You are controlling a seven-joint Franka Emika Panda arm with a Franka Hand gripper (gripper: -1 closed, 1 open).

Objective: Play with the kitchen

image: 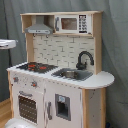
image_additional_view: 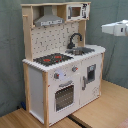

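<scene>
Gripper (image_additional_view: 116, 28) seen only in part at second exterior view's right edge, well apart from kitchen (image_additional_view: 62, 65); open or shut: couldn't tell. Kitchen stood on wood floor (image_additional_view: 102, 112), oven door shut, nothing touched. Task prob. not begun.

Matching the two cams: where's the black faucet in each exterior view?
First exterior view: the faucet stands right of centre, behind the sink, right of the stovetop.
Second exterior view: the faucet sits just right of centre in the upper half, with the stovetop below it to the left.
Shared landmark: the microwave, above the faucet in both exterior views.
</scene>
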